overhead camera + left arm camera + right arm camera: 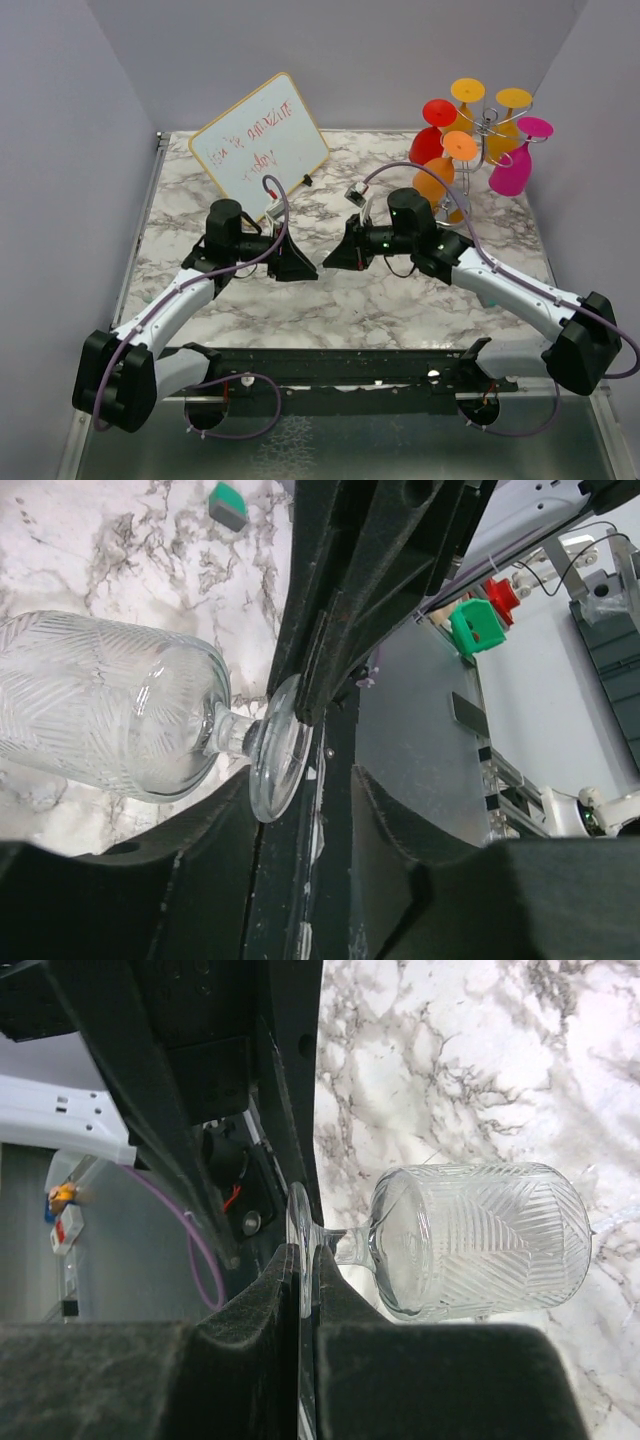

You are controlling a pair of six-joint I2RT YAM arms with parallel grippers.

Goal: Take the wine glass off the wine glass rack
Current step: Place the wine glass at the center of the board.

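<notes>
A clear cut-pattern wine glass point(470, 1240) hangs foot up above the marble, its bowl point(100, 710) pointing down toward the table. My right gripper point(308, 1260) is shut on the glass's round foot point(299, 1230), pinching the disc edge-on between its pads. My left gripper point(310, 810) faces it from the opposite side. Its jaws stand apart, with the rim of the foot point(278, 748) just at the fingertips. In the top view the two grippers point(303, 268) point(338, 257) meet mid-table and hide the glass. The wine glass rack point(490, 128) stands at the back right.
Several coloured glasses hang upside down on the rack: red point(430, 140), orange point(437, 180), yellow point(510, 120), magenta point(515, 165). A tilted whiteboard point(262, 142) stands at the back left. A small green block point(229, 505) lies on the marble tabletop point(400, 300).
</notes>
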